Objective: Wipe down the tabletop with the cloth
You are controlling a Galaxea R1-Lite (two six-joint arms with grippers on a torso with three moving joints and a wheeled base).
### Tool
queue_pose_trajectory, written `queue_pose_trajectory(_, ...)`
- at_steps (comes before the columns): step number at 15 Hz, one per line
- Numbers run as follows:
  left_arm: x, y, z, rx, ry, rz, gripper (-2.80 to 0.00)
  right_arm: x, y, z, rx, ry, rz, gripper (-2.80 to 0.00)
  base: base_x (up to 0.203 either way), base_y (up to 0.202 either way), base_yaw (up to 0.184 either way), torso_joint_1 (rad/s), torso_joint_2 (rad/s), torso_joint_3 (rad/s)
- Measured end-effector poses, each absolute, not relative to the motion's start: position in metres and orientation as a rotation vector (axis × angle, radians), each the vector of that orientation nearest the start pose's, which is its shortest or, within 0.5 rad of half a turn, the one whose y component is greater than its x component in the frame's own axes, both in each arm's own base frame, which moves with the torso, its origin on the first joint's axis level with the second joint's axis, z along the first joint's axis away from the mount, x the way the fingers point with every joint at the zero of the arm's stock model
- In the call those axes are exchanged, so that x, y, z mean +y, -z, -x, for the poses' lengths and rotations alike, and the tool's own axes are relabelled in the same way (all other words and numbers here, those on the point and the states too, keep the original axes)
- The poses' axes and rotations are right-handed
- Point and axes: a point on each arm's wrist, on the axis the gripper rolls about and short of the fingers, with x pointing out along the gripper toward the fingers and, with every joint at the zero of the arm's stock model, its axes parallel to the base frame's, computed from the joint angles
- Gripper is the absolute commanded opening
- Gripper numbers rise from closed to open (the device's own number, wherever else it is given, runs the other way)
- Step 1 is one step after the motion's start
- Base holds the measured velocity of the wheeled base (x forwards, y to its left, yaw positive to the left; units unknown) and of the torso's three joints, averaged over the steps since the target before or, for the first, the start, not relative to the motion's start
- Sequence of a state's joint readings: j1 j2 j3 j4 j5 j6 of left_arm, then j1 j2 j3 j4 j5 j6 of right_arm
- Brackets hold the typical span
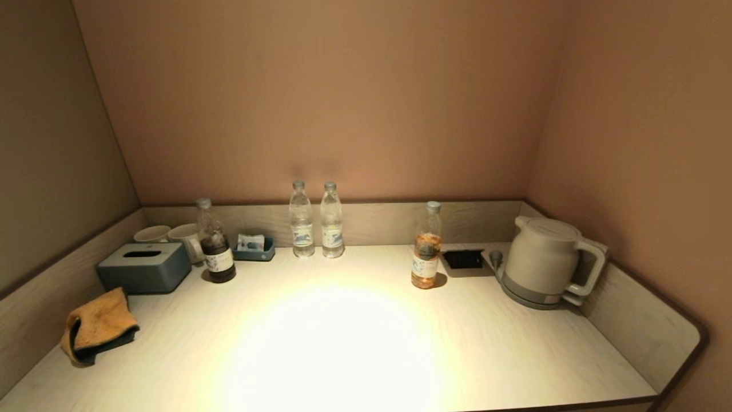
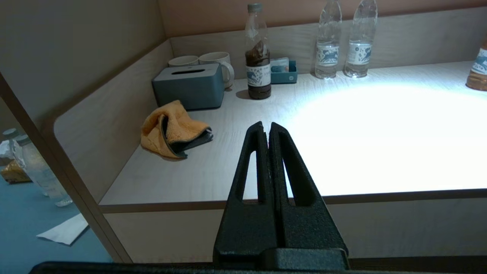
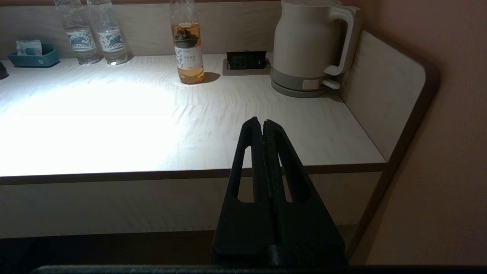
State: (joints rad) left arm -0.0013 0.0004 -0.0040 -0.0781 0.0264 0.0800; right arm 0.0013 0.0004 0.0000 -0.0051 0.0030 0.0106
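An orange cloth (image 1: 98, 326) with a dark grey underside lies crumpled on the pale wooden tabletop (image 1: 354, 343) at its left side, in front of the tissue box; it also shows in the left wrist view (image 2: 173, 129). My left gripper (image 2: 266, 125) is shut and empty, held off the table's front edge, apart from the cloth. My right gripper (image 3: 263, 122) is shut and empty, held off the front edge near the table's right end. Neither gripper shows in the head view.
At the back stand a blue-grey tissue box (image 1: 144, 267), two mugs (image 1: 171, 236), a dark-liquid bottle (image 1: 215, 243), a small blue tray (image 1: 254, 248), two water bottles (image 1: 315, 220), an amber-liquid bottle (image 1: 427, 247), a socket panel (image 1: 463, 259) and a kettle (image 1: 546, 260). Raised side boards edge the table.
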Motion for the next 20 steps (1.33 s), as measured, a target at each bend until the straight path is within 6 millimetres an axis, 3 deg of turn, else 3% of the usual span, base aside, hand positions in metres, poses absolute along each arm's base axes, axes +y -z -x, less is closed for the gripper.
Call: queue_pose_trajectory(20,0.0001,-0.0739,0.0228,0.016,0.001,-0.053,-2.8,0.0,-0.076,0.0228,-0.005,-0.004,-0.011,-2.8,0.0,0.0,0.0,0.0,0.0,0.0)
